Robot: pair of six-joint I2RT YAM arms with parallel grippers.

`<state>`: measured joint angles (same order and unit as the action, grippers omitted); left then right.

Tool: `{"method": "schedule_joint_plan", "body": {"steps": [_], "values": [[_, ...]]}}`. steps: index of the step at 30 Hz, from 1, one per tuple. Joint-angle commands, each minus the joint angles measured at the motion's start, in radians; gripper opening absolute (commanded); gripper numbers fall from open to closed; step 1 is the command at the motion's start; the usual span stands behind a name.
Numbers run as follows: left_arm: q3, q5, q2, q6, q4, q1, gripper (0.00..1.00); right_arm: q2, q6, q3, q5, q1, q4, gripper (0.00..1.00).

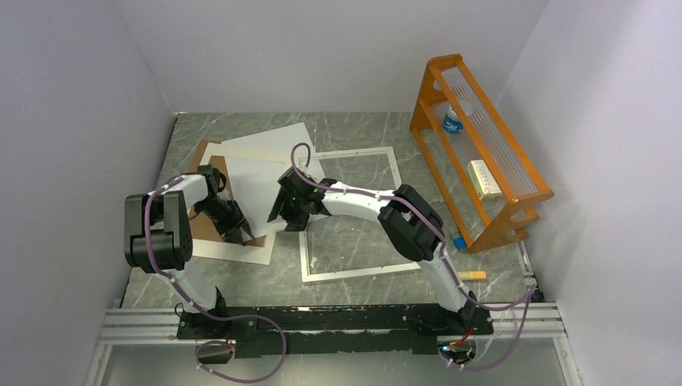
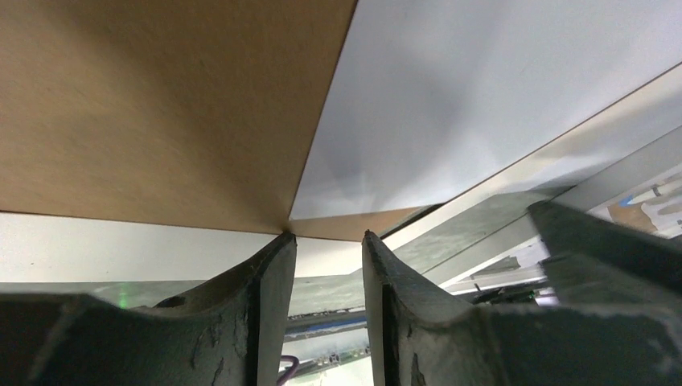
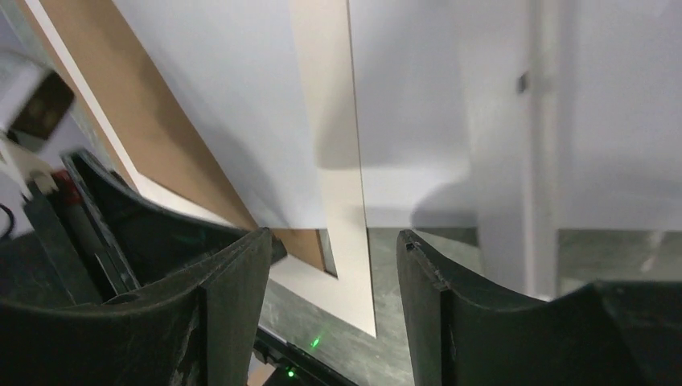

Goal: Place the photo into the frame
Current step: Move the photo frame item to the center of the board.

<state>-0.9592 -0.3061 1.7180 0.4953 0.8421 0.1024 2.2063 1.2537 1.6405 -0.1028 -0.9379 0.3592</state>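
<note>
Hidden or unclear: the picture side of the photo (image 1: 256,189) does not show; only its plain white reverse faces up. It lies on the stack left of the frame (image 1: 362,273), not inside it. The right arm crosses the frame's left side and covers part of that border. Both arms overlap the stack, so its layers are hard to separate: a brown backing board (image 1: 206,228), a white card mat (image 1: 235,251) and a cream sheet (image 1: 273,143) – whether that sheet is part of the mat cannot be told. The print on the rack's contents is too small to read.

Count: one frame, one photo, one backing board, one orange rack (image 1: 515,219), two arms.

Left gripper (image 2: 328,237): fingers a narrow gap apart, nothing between them, tips at a corner of the photo where it overlies the board. Right gripper (image 3: 334,237): fingers spread wider, pinching nothing – poised above the photo's right edge and the cream strip beside it.
</note>
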Motion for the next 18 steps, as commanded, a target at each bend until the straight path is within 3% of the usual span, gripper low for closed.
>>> {"method": "schedule_joint_plan", "body": {"steps": [1,4,6,9,11,16,18], "values": [[0.065,-0.030,-0.017,0.035,-0.002,-0.027,0.42,-0.047,-0.045,0.031,-0.013,0.040,0.027,0.62],[0.017,-0.048,-0.061,0.003,0.040,-0.027,0.42,-0.050,-0.061,0.044,-0.028,0.039,0.041,0.62],[-0.037,0.035,-0.112,-0.001,0.103,-0.027,0.44,-0.062,-0.072,0.050,-0.024,0.035,0.094,0.62],[-0.108,0.195,-0.167,0.002,0.150,-0.023,0.56,-0.108,-0.057,-0.010,0.002,0.022,0.093,0.61],[-0.142,0.262,-0.179,0.007,0.158,-0.010,0.58,-0.132,-0.046,-0.042,-0.007,0.013,0.080,0.61],[-0.127,0.305,-0.156,0.043,0.127,0.093,0.38,-0.124,-0.014,-0.026,0.017,-0.024,0.124,0.59],[-0.086,0.260,-0.132,0.043,0.092,0.143,0.34,-0.113,-0.005,-0.028,0.024,-0.039,0.118,0.59]]}}
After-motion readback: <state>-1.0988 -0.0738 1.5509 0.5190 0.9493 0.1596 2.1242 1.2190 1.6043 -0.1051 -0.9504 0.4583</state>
